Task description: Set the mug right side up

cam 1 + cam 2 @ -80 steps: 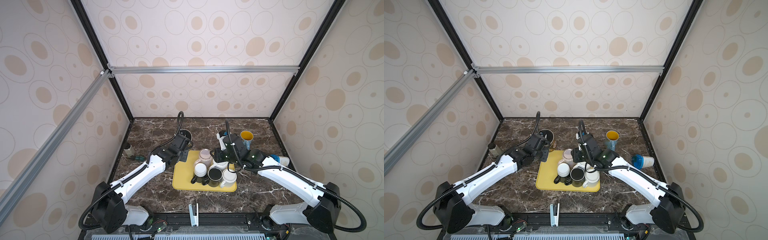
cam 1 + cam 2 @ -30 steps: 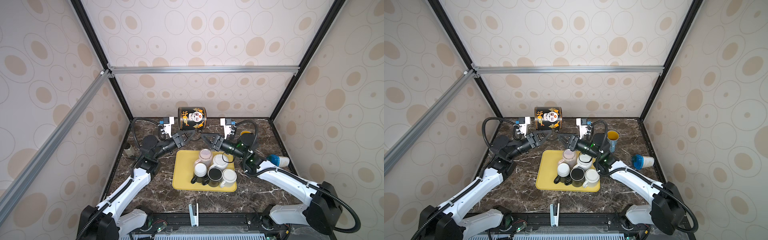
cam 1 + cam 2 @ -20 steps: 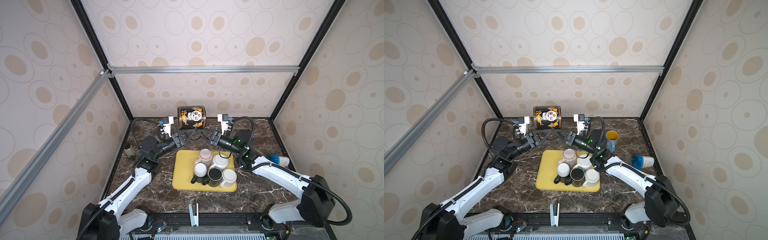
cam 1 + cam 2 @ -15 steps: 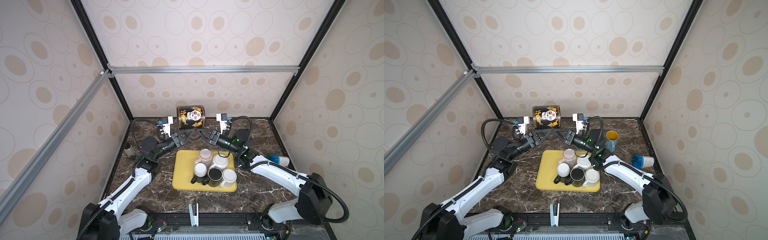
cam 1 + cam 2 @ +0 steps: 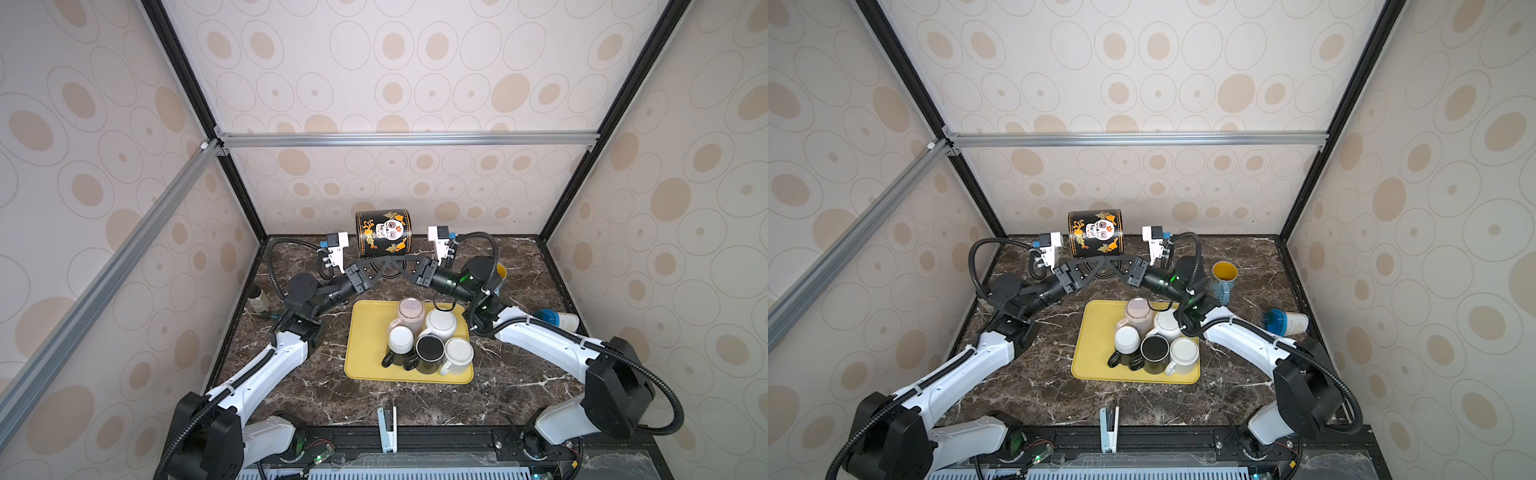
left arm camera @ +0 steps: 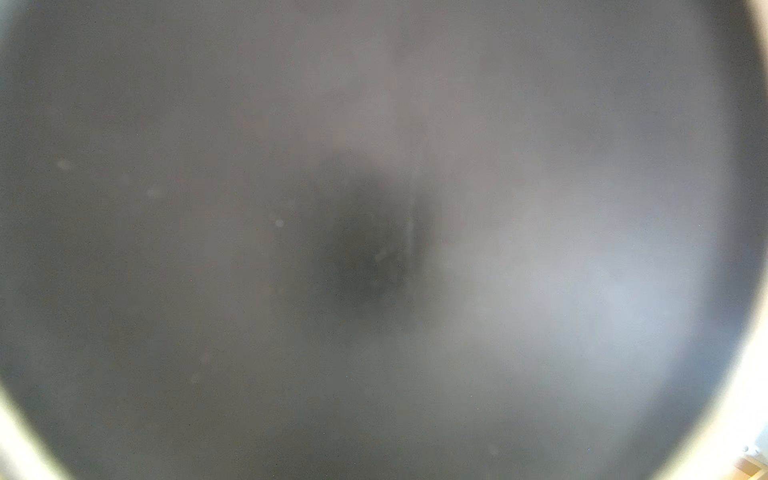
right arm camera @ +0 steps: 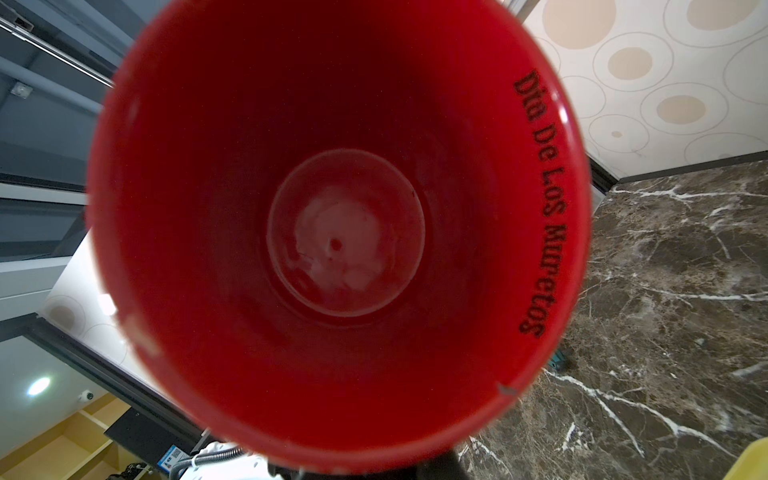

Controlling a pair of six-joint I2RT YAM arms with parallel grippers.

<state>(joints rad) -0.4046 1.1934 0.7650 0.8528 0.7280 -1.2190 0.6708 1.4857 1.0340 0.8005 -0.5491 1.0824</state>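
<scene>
Right gripper (image 5: 402,261) has come in and snapped shut since a second ago. It stood spread and clear of the mug (image 5: 383,233) then, and now it meets the left gripper (image 5: 384,261) tip to tip beneath it.

Far left, a bottle (image 5: 257,297) stands on the table (image 5: 519,386) by the wall. Next comes the left arm, reaching up and inward, its jaws clamped on the mug's handle, which loops down under the body.

And there's the mug, up in the air over the back of the table in both top views (image 5: 1096,232), lying on its side with the skull print facing the cameras. Its mouth points at the right arm's camera: the right wrist view looks straight into the red inside (image 7: 345,232), lettering running along the rim. The left wrist view gives only a grey blur, nothing to make out.

From the other side, the right gripper pinches that same handle — two grips on one loop.

Below them sits the yellow tray (image 5: 365,332), with the other mugs (image 5: 430,353) clustered on it. Right of that, a yellow cup (image 5: 1224,274) stands upright behind the right arm. Further right, a blue cup (image 5: 1287,322) lies on its side near the wall.
</scene>
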